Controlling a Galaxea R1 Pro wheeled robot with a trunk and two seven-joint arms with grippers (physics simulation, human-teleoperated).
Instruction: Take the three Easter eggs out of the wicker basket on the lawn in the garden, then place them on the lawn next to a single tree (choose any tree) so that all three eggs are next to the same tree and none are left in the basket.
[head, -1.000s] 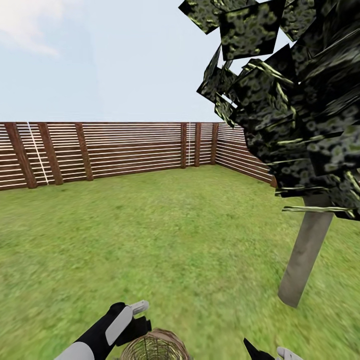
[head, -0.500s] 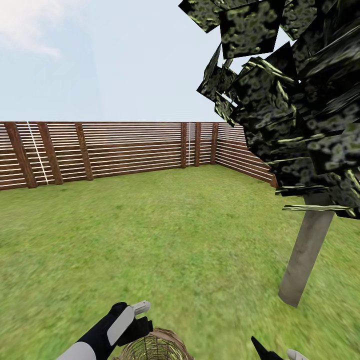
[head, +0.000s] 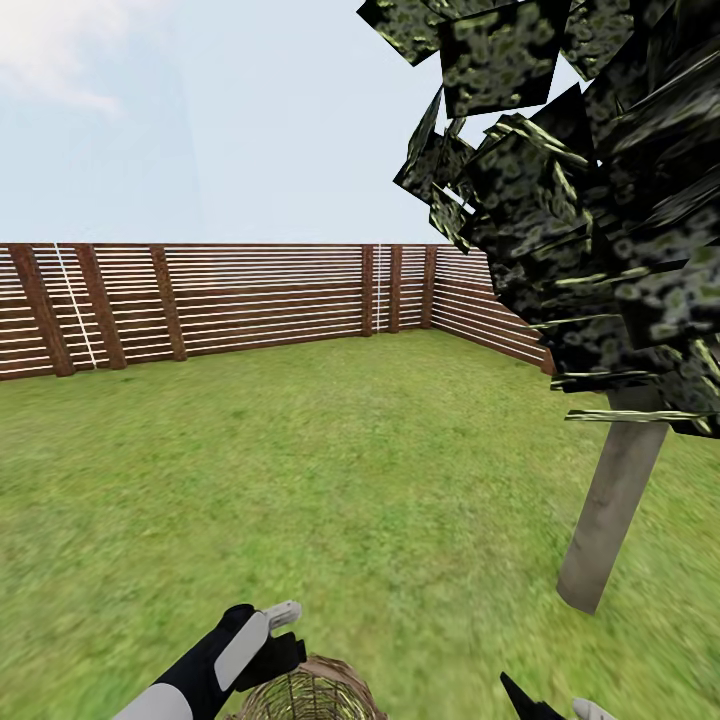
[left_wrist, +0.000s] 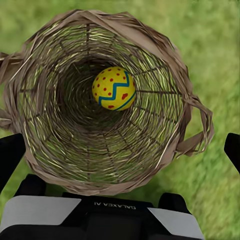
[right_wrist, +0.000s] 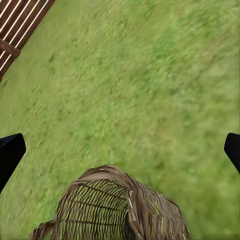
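The wicker basket (left_wrist: 165, 60) sits on the lawn (head: 380, 480) at the bottom edge of the head view, seen there as a woven rim (head: 312, 692). One yellow Easter egg (left_wrist: 114, 88) with a blue zigzag and red dots lies deep inside it. My left gripper (left_wrist: 120, 152) hangs open over the basket's mouth, fingers spread wide to either side; in the head view it (head: 285, 632) is at the basket's left rim. My right gripper (right_wrist: 120, 150) is open, just beside the basket (right_wrist: 112, 210), over grass. The tree (head: 610, 510) stands to the right.
A brown slatted fence (head: 250, 300) rings the garden at the back and meets a corner behind the tree's dark foliage (head: 580, 200). Open grass stretches between the basket and the pale trunk. My right gripper's tip (head: 525, 698) pokes in at the bottom edge.
The right gripper's tip has shifted slightly to the right at the bottom of the head view. The left arm, basket and tree look unchanged.
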